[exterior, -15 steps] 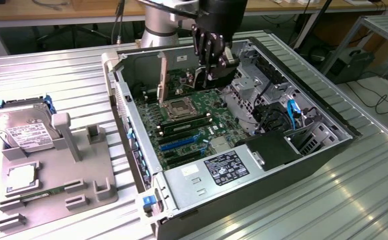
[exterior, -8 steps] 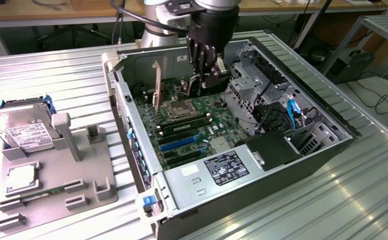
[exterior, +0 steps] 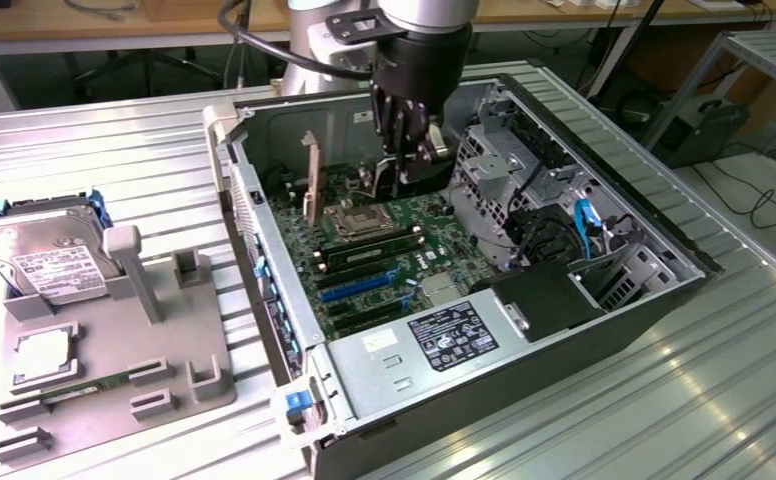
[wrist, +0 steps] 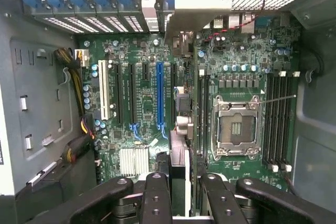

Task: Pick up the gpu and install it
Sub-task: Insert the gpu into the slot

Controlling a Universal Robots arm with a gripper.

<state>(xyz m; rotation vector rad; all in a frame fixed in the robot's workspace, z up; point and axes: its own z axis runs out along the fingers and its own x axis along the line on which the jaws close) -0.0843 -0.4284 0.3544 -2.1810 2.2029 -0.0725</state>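
Gpu point(wrist: 179, 166) looks pinched edge-on in the gripper point(wrist: 185, 184), I think. Keep it upright, line it up with the blue slot point(wrist: 161, 95) just beside, push evenly.

The arm point(exterior: 422, 20) reaches down from above, with the wrist turned so the black gripper point(exterior: 411, 150) points straight down. Its fingers point(wrist: 156, 195) are partly closed and clamp the gpu point(wrist: 179, 156) from both sides, holding it edge-on between them. In the wrist view, the outer links of the fingers splay away to either side.
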